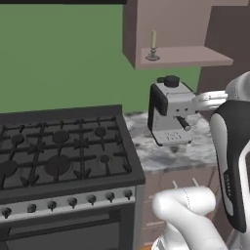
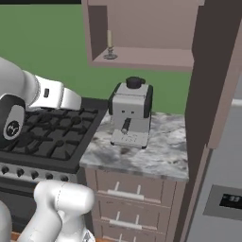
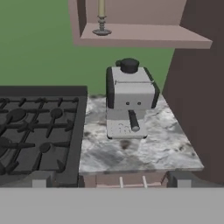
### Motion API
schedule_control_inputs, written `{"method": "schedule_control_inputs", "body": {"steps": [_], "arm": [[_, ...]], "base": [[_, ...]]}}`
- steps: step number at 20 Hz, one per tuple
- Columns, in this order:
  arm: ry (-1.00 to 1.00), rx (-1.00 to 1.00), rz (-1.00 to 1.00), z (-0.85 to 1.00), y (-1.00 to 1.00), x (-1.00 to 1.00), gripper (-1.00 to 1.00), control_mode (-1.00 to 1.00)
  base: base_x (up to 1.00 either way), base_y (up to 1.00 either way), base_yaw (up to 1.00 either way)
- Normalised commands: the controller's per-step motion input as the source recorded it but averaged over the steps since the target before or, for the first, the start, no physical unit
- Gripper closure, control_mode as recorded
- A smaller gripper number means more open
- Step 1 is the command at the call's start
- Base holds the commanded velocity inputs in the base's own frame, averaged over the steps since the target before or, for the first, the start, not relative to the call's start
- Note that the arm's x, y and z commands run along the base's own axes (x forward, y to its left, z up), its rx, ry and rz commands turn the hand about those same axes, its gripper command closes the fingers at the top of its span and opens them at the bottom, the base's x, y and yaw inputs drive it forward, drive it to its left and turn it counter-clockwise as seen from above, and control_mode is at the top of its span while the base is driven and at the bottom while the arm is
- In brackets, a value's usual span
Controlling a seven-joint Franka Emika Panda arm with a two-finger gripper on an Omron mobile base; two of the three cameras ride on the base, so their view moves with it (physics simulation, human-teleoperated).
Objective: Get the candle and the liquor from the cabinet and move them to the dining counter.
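On the left end of the open cabinet (image 1: pixel 185 57) shelf stands the candle (image 1: pixel 153 47), upright, a pale taper in a small grey candlestick with a round foot. I judge it light but top-heavy and brittle: the wax would snap or slip under a hard squeeze, and the metal stem is smooth. The safest hold looks to be low, on the candlestick just above the foot, taken from the front with the fingers either side and lifted straight before drawing it out. No liquor bottle can be made out on the visible stretch of shelf.

Below the shelf, a coffee machine (image 1: pixel 168 116) sits on the small marbled table (image 1: pixel 171 156), beside a black gas stove (image 1: pixel 58 151); a low reach must clear the machine's top knob.

From the hand view, the pincer (image 3: pixel 111 180) stands well back from the cabinet with its fingers wide apart, holding nothing, and the taper's top is cut off there. Both base views show the whole candle. Looking from the right base, the drawers (image 2: pixel 125 194) under the table and a tall dark panel at the right appear, while the left base view shows more of the stove's knobs (image 1: pixel 73 202).
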Motion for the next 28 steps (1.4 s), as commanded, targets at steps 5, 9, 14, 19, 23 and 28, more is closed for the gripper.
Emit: {"method": "schedule_control_inputs", "body": {"steps": [5,9,14,19,23,28], "arm": [[0.0,0.0,0.0,0.0,0.0,0.0,-1.0,1.0],[0.0,0.0,0.0,0.0,0.0,0.0,-1.0,1.0],[0.0,0.0,0.0,0.0,0.0,0.0,-1.0,1.0],[0.0,0.0,0.0,0.0,0.0,0.0,-1.0,1.0],[0.0,0.0,0.0,0.0,0.0,0.0,-1.0,1.0],[0.0,0.0,0.0,0.0,0.0,0.01,-1.0,-1.0]], "base": [[0.28,-0.23,-0.19],[0.18,-0.36,-0.11],[0.1,-0.5,-0.07],[0.17,-0.3,0.0],[0.0,0.0,0.0],[0.0,0.0,0.0]]}}
